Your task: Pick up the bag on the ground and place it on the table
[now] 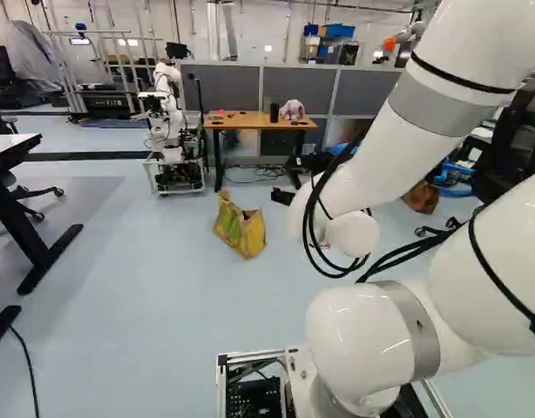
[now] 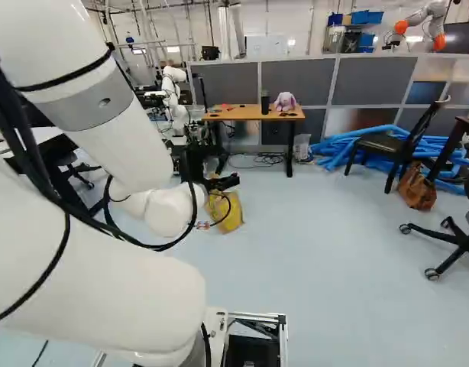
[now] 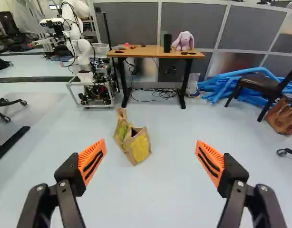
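The black two-fingered gripper [image 2: 230,181] stands spread wide, the boxy tan-and-yellow bag [image 1: 250,233] lying apart ahead of it on the smooth pale-blue floor [image 1: 163,313], near the left base view's centre.

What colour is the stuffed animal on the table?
The stuffed animal is light purple. It shows best in the wrist view.

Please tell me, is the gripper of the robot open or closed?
Open. The gripper has its orange pads wide apart, and neither touches the yellow bag.
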Tool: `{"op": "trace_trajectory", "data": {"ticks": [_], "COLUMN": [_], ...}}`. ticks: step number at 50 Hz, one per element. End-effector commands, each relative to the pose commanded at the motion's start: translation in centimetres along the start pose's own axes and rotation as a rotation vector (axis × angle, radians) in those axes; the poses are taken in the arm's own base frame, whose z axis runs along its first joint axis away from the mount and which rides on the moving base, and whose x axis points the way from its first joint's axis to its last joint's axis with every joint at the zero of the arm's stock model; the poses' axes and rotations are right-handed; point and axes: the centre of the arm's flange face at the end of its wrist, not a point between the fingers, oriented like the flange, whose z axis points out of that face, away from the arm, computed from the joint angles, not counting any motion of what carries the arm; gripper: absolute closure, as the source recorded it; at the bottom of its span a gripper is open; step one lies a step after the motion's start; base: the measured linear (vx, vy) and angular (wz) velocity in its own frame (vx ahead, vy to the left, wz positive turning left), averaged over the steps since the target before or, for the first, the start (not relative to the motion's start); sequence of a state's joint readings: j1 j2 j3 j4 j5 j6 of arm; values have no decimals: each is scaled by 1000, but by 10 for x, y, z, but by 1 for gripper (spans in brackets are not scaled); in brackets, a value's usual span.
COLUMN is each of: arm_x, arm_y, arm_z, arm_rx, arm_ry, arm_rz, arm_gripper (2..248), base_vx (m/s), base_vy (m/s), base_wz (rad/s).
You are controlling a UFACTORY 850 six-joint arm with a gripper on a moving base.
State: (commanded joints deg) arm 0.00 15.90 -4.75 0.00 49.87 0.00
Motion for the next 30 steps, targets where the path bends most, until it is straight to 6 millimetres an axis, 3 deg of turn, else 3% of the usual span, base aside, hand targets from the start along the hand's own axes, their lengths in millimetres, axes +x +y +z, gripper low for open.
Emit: {"op": "trace_trajectory", "data": {"ticks": [30], "arm_x": [0], "arm_y": [0], "arm_z": [0], "arm_rx": [0], "arm_ry": [0], "arm_rz": [0], "arm_gripper": [3], "base_vx": [137], "base_vy": [45], "base_wz": [207]}}
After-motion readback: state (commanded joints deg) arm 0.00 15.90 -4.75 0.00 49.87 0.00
